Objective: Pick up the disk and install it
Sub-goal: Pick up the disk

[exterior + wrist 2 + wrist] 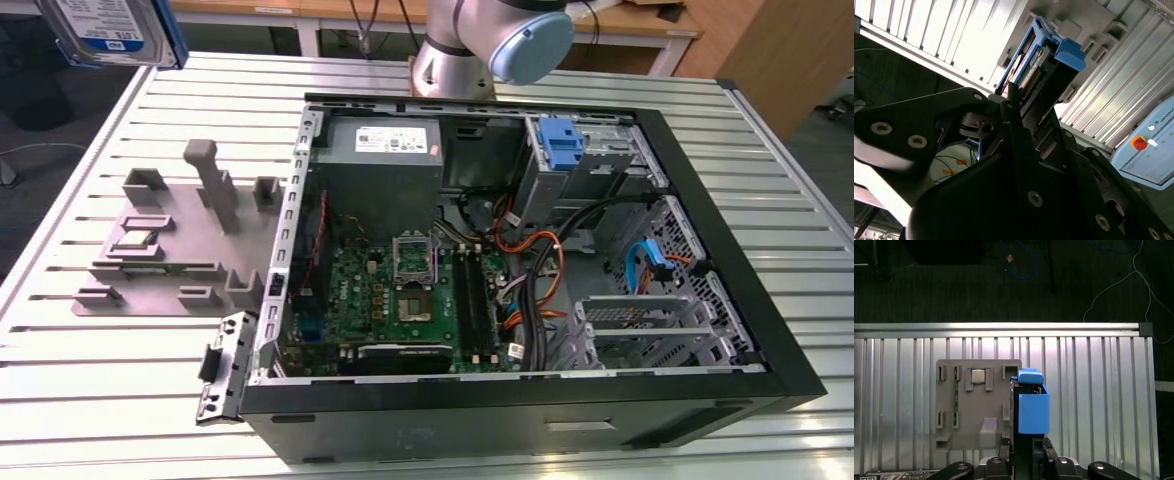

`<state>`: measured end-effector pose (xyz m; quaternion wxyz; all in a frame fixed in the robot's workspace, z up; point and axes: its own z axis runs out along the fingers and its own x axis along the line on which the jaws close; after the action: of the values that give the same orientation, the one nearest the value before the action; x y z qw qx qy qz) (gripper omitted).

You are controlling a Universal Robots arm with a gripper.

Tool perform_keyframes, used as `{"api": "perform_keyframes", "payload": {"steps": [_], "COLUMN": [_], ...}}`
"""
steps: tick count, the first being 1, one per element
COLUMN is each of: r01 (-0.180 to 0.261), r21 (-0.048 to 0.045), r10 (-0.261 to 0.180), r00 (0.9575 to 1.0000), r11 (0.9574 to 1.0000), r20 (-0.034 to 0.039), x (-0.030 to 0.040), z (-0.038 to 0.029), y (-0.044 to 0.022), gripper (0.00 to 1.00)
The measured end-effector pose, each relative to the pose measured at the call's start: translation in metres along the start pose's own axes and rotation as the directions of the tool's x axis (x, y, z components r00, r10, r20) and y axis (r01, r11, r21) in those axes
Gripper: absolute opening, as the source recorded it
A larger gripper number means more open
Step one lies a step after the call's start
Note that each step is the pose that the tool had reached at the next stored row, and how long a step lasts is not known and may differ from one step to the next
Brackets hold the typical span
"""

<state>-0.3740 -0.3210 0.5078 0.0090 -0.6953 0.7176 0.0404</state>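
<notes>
Item: disk (110, 30), a flat silver hard drive with a white-and-blue label, set in a blue carrier frame (1032, 412).
Location: off the slatted table (80, 380), at the exterior view's upper left, well apart from the open computer case (747, 330); in the first wrist view, stands on edge over the grey fixture tray (979, 405).
Tool: gripper (1026, 456) pinched on one end of the disk, across its flat faces; far end with the blue tab projects free.
Stiffness: judged rigid, with no sag along the unsupported length.
Weight: probably dense for its size, enough to lever against a grip taken at one end.
Surface: smooth metal faces, likely slippery (plastic frame likely grippier, but apt to flex).
Fragility: judged sensitive to knocks and drops; board side best kept from contact.
Hold: judged soundest across the two broad faces, close to the frame rails, never by the blue tab alone.
</notes>
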Motion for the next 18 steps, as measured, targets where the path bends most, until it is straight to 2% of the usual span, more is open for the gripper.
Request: {"api": "perform_keyframes", "payload": {"steps": [18], "r01": [0.000], "r21": [0.0001], "r10": [0.000], "r00": [1.0000], "r11": [1.0000], "r20": [0.0000], "x": [-0.0001], "z": [-0.0002], "y": [-0.0046], "gripper": [0.35]}}
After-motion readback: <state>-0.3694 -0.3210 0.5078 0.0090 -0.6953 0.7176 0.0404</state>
